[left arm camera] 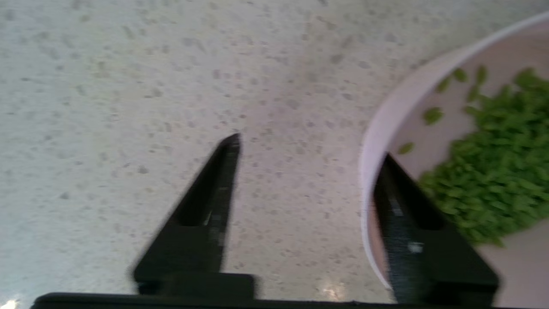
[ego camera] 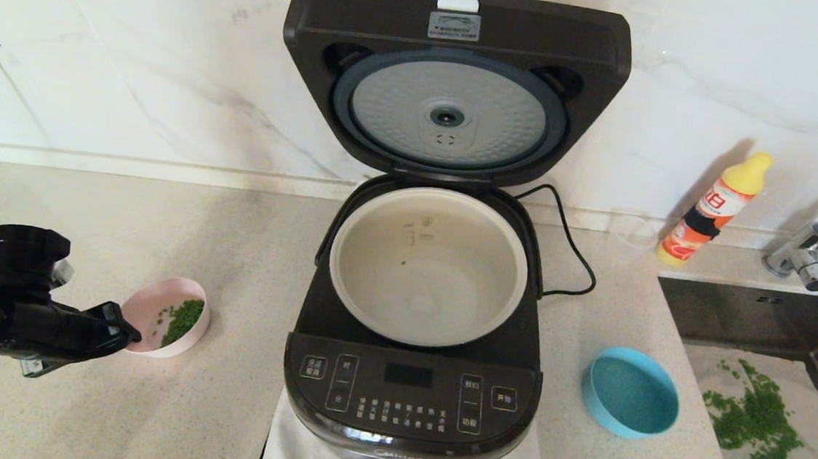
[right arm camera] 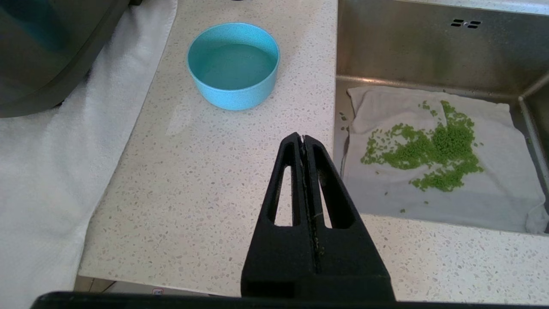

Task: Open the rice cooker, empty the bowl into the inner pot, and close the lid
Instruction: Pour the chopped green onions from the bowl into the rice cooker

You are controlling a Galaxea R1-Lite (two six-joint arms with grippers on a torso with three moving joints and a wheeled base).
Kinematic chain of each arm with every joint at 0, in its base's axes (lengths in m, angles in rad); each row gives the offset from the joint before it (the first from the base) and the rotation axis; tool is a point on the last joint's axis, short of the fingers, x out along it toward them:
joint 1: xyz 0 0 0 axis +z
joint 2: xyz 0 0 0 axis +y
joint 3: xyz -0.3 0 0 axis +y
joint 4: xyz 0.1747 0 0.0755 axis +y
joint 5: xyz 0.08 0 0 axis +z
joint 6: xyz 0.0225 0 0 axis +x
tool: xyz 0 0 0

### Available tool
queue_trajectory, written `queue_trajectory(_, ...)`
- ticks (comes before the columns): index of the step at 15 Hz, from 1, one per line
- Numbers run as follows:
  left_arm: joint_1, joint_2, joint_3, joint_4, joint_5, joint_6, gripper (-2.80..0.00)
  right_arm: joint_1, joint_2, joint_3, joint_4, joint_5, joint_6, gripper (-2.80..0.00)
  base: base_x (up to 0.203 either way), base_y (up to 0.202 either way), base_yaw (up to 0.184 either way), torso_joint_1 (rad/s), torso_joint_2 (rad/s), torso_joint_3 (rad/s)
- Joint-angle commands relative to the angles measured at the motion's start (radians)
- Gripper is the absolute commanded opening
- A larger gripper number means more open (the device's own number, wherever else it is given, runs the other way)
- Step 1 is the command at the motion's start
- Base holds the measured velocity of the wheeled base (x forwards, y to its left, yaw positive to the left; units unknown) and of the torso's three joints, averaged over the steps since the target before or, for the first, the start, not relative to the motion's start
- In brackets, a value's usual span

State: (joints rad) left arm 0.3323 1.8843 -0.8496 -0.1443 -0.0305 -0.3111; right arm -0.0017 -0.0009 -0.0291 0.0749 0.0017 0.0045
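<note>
The black rice cooker (ego camera: 411, 390) stands mid-counter with its lid (ego camera: 461, 36) raised, the dimpled silver plate facing me. The off-white inner pot (ego camera: 428, 267) looks nearly empty. A pink bowl (ego camera: 167, 316) with green bits sits to its left. My left gripper (ego camera: 127, 331) is at the bowl's near-left rim. In the left wrist view the gripper (left arm camera: 309, 149) is open and straddles the pink rim (left arm camera: 377, 124), one finger inside by the green bits (left arm camera: 502, 171), one outside. My right gripper (right arm camera: 303, 137) is shut and empty above the counter, out of the head view.
An empty-looking blue bowl (ego camera: 630, 393) sits right of the cooker; it also shows in the right wrist view (right arm camera: 233, 64). A sink (ego camera: 752, 322) holds a white cloth with spilled green bits (right arm camera: 429, 154). A yellow bottle (ego camera: 713, 210), a clear cup (ego camera: 631, 236), a tap (ego camera: 816, 247) and the power cord (ego camera: 572, 249) are behind.
</note>
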Motion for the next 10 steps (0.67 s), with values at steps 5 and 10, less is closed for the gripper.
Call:
queue_trajectory(5, -0.001, -0.007, 0.0, -0.005, -0.063, -0.049, -2.8, 0.0, 0.001, 0.0, 0.0, 0.0, 0.0, -2.8, 0.0, 0.0, 0.0, 0.0, 0.0, 0.0)
queue_trajectory(10, -0.001, -0.044, -0.007, -0.019, -0.094, -0.112, -2.8, 0.0, 0.001, 0.0, 0.0, 0.0, 0.0, -2.8, 0.0, 0.0, 0.0, 0.0, 0.0, 0.0)
